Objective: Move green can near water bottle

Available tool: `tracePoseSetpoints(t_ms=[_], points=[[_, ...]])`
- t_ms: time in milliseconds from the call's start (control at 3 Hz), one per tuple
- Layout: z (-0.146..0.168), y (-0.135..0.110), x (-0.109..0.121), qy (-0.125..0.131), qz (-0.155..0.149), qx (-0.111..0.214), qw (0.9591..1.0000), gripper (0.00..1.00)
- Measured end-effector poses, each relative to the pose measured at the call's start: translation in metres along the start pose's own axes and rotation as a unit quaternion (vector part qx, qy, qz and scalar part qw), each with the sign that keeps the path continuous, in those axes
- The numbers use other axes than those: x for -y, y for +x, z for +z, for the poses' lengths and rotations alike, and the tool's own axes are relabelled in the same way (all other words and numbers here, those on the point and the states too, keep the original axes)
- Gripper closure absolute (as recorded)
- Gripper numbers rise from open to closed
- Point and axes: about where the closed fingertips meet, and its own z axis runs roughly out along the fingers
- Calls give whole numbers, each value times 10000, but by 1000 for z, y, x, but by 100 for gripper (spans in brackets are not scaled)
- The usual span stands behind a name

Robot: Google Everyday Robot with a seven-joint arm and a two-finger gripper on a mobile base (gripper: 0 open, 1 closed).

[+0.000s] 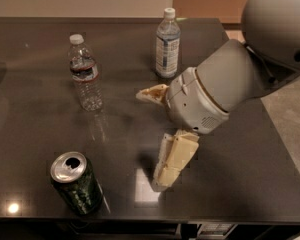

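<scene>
The green can (76, 183) stands upright near the table's front left edge, silver top open. The water bottle (84, 73) with the narrow dark label band stands upright at the back left. My gripper (149, 136) hovers over the middle of the table, right of the can and well apart from it. Its two cream fingers (174, 160) are spread wide, one pointing left and one pointing down toward the front edge. It holds nothing.
A second bottle (167, 45) with a tall white-and-blue label stands at the back centre, just behind my arm. The dark table (35, 129) ends at the front edge just below the can and at the right beside my arm (250, 64).
</scene>
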Motion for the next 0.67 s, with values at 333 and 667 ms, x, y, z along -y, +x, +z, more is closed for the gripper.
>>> tracePoseSetpoints(t_ms=[333,667], points=[[26,-24,-13,-274,5,284,9992,0],[48,-48,-26,-608,70,520,9968,0]])
